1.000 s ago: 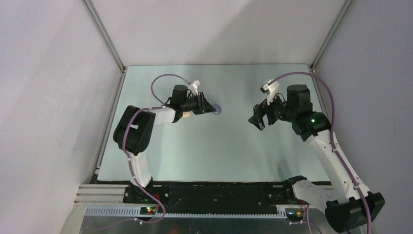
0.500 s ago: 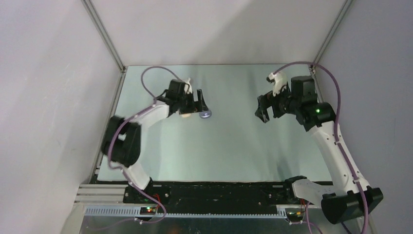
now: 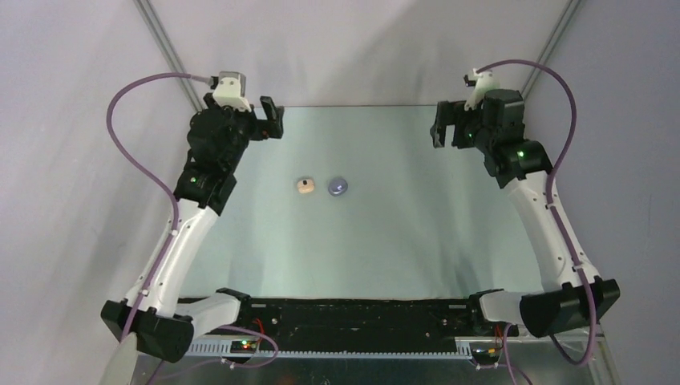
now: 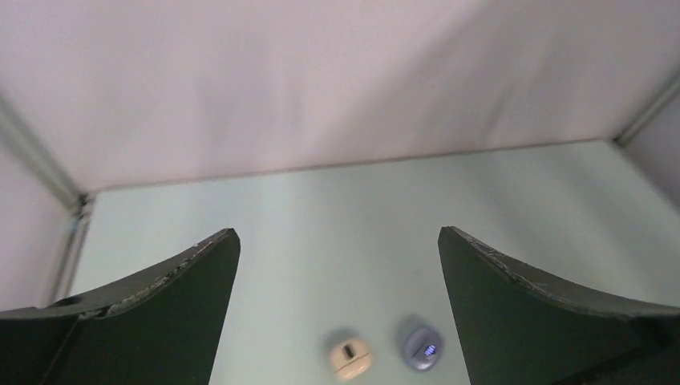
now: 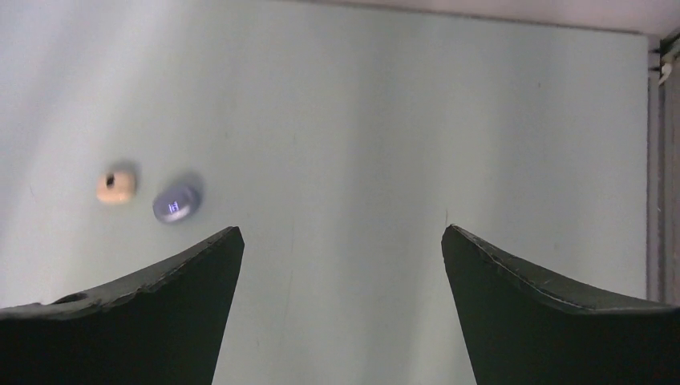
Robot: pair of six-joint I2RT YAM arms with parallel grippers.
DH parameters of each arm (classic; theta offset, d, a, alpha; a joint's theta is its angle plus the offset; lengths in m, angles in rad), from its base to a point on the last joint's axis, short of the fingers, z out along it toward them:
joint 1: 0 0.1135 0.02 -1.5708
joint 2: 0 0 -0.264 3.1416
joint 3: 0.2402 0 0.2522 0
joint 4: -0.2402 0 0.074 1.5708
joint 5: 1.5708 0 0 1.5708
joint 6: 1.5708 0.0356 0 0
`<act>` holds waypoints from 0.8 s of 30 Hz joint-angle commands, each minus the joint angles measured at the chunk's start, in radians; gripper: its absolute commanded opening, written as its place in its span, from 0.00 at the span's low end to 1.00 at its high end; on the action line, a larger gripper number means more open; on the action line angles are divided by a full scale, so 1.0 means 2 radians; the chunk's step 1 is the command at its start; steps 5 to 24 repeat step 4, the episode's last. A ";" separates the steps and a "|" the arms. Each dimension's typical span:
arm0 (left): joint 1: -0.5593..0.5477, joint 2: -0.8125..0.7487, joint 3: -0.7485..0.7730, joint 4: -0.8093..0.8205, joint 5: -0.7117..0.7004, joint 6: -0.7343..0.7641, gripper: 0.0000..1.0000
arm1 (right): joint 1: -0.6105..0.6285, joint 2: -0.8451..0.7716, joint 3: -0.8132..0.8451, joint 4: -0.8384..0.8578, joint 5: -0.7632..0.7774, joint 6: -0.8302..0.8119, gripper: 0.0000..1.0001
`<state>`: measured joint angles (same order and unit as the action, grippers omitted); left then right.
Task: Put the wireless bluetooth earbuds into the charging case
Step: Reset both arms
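Note:
Two pebble-shaped charging cases lie side by side on the pale green table, both with lids shut. The cream case (image 3: 305, 187) is on the left; the purple case (image 3: 338, 187) on the right shows a small lit blue display. The left wrist view has the cream case (image 4: 350, 356) and purple case (image 4: 422, 347) far below; in the right wrist view the cream case (image 5: 117, 184) and purple case (image 5: 176, 202) lie to the left. The earbuds are out of view. My left gripper (image 3: 255, 120) (image 4: 337, 241) hangs open and empty high at the back left. My right gripper (image 3: 451, 128) (image 5: 341, 237) hangs open and empty high at the back right.
White walls with metal corner posts (image 3: 170, 56) close the table at the back and sides. The arm bases and a black rail (image 3: 353, 313) run along the near edge.
My left gripper has opened, leaving the purple case on the table, and has risen to the back left. My right arm has lifted to the back right. The cream case has come into sight.

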<state>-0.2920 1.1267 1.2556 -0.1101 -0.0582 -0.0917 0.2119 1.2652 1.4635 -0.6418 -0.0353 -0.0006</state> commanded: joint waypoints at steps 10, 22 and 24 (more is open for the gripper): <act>0.051 -0.046 -0.077 -0.023 0.064 0.073 1.00 | -0.001 0.085 0.067 0.102 0.026 0.078 0.99; 0.051 -0.046 -0.077 -0.023 0.064 0.073 1.00 | -0.001 0.085 0.067 0.102 0.026 0.078 0.99; 0.051 -0.046 -0.077 -0.023 0.064 0.073 1.00 | -0.001 0.085 0.067 0.102 0.026 0.078 0.99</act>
